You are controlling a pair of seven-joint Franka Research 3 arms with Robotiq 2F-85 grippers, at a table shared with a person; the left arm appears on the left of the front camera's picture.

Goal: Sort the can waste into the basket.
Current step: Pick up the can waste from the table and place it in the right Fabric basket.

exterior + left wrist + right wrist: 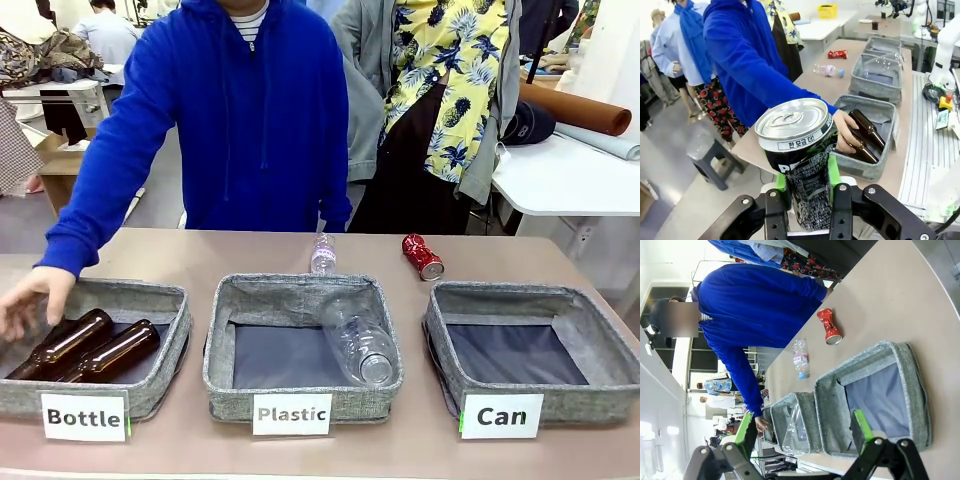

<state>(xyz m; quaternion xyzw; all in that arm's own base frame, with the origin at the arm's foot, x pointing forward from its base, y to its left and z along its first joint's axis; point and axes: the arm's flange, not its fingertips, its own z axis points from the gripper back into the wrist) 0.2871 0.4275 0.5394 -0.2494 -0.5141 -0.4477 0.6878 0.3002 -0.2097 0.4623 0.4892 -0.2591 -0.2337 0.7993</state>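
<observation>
My left gripper (807, 192) is shut on the dark black-and-silver can (799, 150), holding it upright off the table's left end, silver top toward the camera. The crushed red can (422, 257) lies on its side on the table, just beyond the far left corner of the "Can" basket (446, 350), which has nothing in it. From the right wrist I see the red can (828, 326) and the "Can" basket (920, 390) beyond my right gripper (802, 432), which hangs open off to the side of the baskets with nothing between its fingers.
The "Bottle" basket (160, 385) holds two brown bottles (90, 345); a person's hand (30, 298) rests at its left rim. The "Plastic" basket (215, 360) holds a clear bottle (358, 342). A small plastic bottle (323, 253) lies behind it.
</observation>
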